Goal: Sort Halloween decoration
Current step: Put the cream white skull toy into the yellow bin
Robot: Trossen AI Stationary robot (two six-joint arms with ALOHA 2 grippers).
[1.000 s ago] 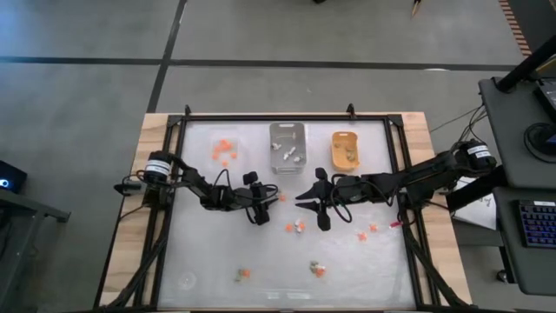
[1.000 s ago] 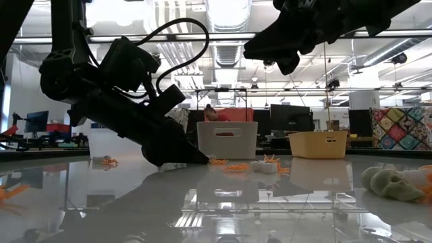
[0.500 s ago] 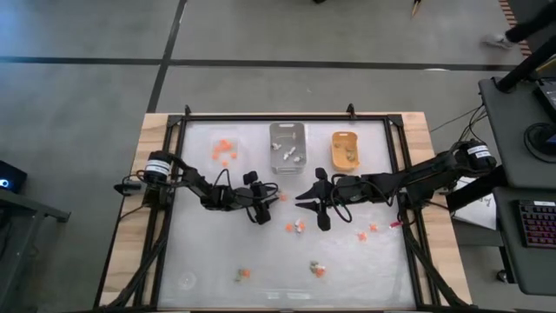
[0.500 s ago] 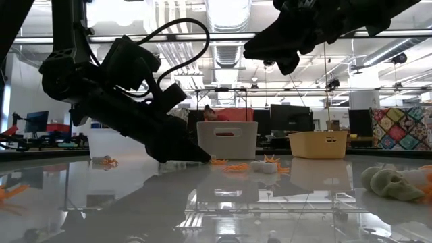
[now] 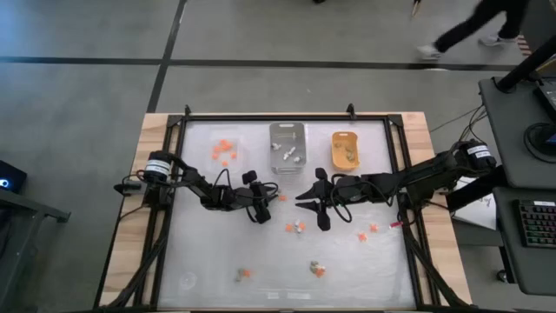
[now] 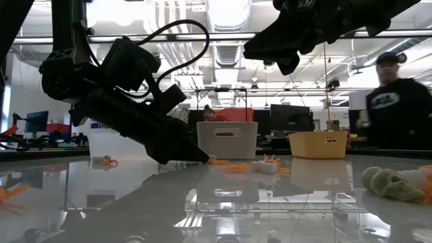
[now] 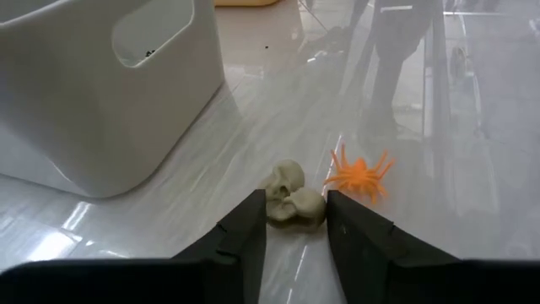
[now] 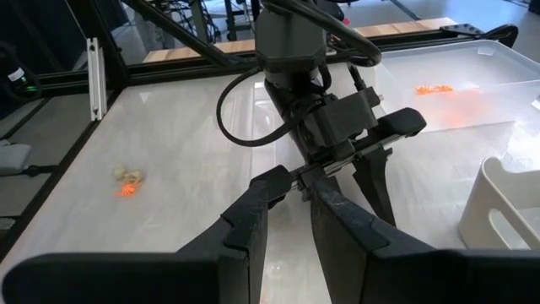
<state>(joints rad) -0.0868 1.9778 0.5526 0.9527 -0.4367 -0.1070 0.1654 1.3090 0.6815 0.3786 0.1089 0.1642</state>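
A tan skull trinket (image 7: 295, 209) lies on the white table between the two fingers of my left gripper (image 7: 295, 232), which is shut on it low near the table's middle (image 5: 266, 209). A second pale skull (image 7: 287, 177) rests against it, and an orange spider (image 7: 363, 173) lies just beyond. My right gripper (image 8: 291, 198) hangs high over the middle (image 5: 311, 198), its fingers a narrow gap apart with nothing between them. Other trinkets lie scattered (image 5: 298, 226), (image 5: 317, 268), (image 5: 241, 275). My left gripper pinches the tan skull's two sides (image 7: 272, 213) between its two fingers. The fingers slant down from the table's left side. The skull sits on the table top.
Three trays stand along the far edge: clear (image 5: 224, 149), grey (image 5: 287, 148) and orange-yellow (image 5: 345, 149). The grey tray's wall (image 7: 110, 84) is close beside my left gripper. A person (image 6: 391, 101) walks past beyond the table's far right.
A person has walked into view beyond the far right of the table.
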